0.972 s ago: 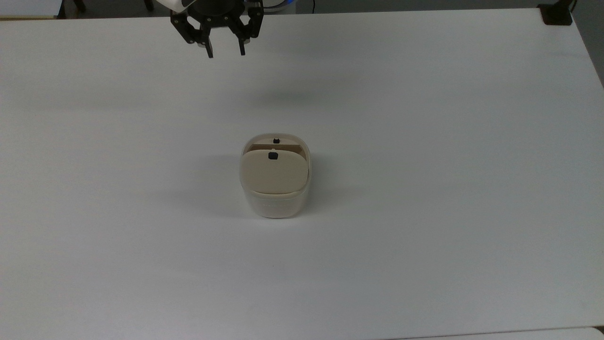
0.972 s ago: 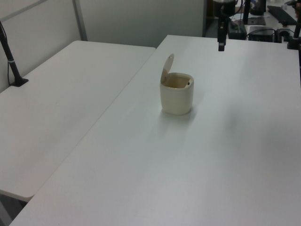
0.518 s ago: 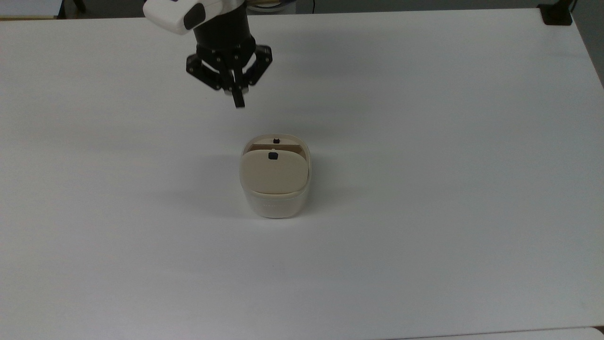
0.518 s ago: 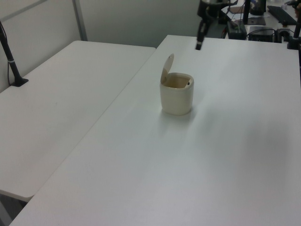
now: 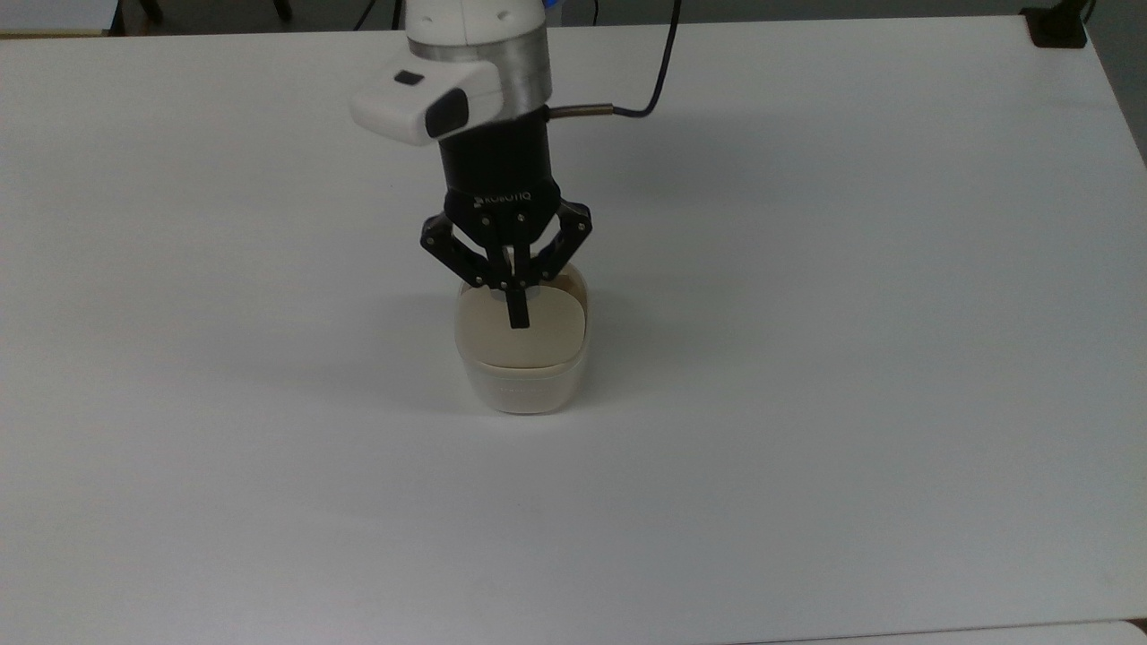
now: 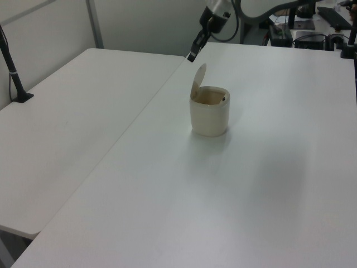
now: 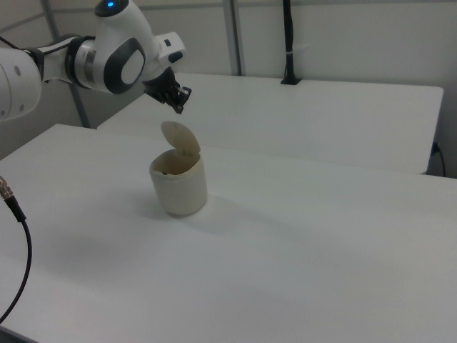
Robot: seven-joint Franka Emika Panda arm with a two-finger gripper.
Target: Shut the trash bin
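Your bin (image 5: 522, 376) sits mid-counter (image 5: 851, 358), lid (image 7: 180, 138) hinged up and leaning back, so it's not shut yet. Pincer (image 5: 517, 315) has its two tips pressed together w/ nothing between them; that gives you a single blunt point for pushing rather than gripping. In the left view the pincer (image 6: 191, 56) hangs above and just behind the lid's top edge, no contact. Judging by that, you're lined up on the lid's back side to tip it fwd and down onto the rim.
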